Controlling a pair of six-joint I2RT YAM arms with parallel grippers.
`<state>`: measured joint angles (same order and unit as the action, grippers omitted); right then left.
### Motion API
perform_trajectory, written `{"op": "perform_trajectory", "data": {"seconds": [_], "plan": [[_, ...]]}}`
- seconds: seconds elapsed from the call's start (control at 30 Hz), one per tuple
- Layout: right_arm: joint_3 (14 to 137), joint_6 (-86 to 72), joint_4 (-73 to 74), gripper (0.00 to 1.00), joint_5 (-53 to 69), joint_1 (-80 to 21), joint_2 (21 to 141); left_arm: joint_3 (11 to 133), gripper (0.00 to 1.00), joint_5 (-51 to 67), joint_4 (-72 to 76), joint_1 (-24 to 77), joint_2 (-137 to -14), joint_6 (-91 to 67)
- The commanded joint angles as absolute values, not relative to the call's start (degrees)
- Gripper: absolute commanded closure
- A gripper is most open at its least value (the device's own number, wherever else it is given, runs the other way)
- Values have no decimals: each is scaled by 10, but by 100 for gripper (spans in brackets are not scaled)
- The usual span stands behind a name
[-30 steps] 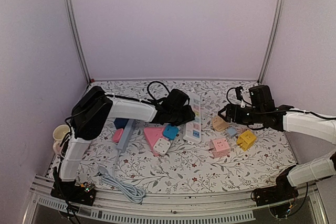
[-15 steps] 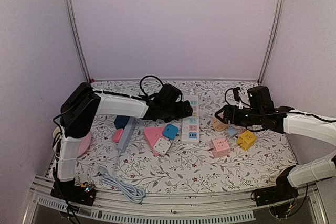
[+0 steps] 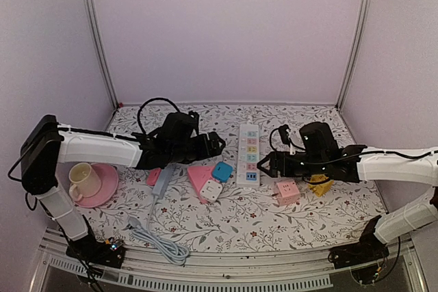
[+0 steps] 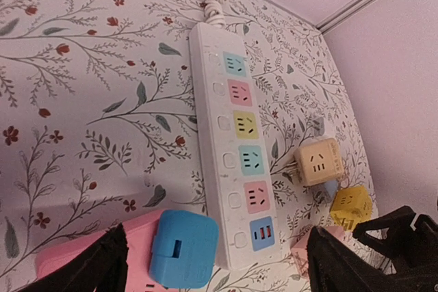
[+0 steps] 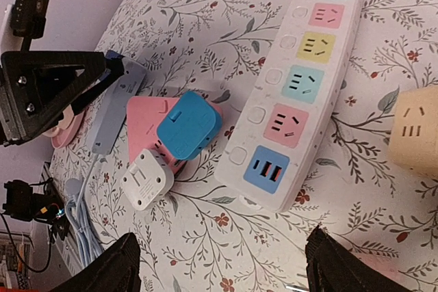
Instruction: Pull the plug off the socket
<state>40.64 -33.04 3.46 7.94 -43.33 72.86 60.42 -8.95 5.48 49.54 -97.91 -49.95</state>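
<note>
A pink triangular socket (image 3: 197, 175) lies at the table's middle with a blue plug (image 3: 222, 171) and a white plug (image 3: 211, 190) sitting on it. My left gripper (image 3: 213, 144) is open and empty, just left of and behind the blue plug, which shows between its fingers in the left wrist view (image 4: 183, 247). My right gripper (image 3: 264, 163) is open and empty at the near end of the white power strip (image 3: 250, 154). In the right wrist view the blue plug (image 5: 188, 124), the white plug (image 5: 146, 178) and the pink socket (image 5: 146, 115) lie left of the strip (image 5: 301, 94).
A cup (image 3: 83, 178) on a pink saucer (image 3: 104, 194) stands at the left. A grey-blue strip (image 3: 163, 180) with a coiled cable (image 3: 161, 241) lies left of the socket. A pink cube (image 3: 287, 191), a yellow cube (image 3: 319, 184) and a beige cube (image 4: 315, 162) lie to the right.
My left arm has swung left and pulled its gripper back from the power strip, uncovering the cup and saucer. My right gripper has moved left to the strip's near end.
</note>
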Motion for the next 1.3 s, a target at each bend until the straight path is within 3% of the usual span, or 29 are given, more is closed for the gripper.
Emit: {"op": "perform_trajectory", "data": {"seconds": [0.0, 0.37, 0.73, 1.1, 1.27], "plan": [[443, -350, -6, 16, 61, -482, 788, 530, 9, -107, 73, 490, -921, -508], [498, -396, -128, 16, 127, -557, 946, 377, 10, -112, 80, 491, -823, -548], [513, -487, -269, 17, 166, -576, 1079, 332, 16, -90, 129, 490, -842, -569], [520, -534, -329, 22, 146, -576, 1134, 329, 65, -69, 160, 526, -883, -583], [537, -537, -335, 31, 157, -576, 1152, 330, 81, -66, 170, 558, -898, -597]]}}
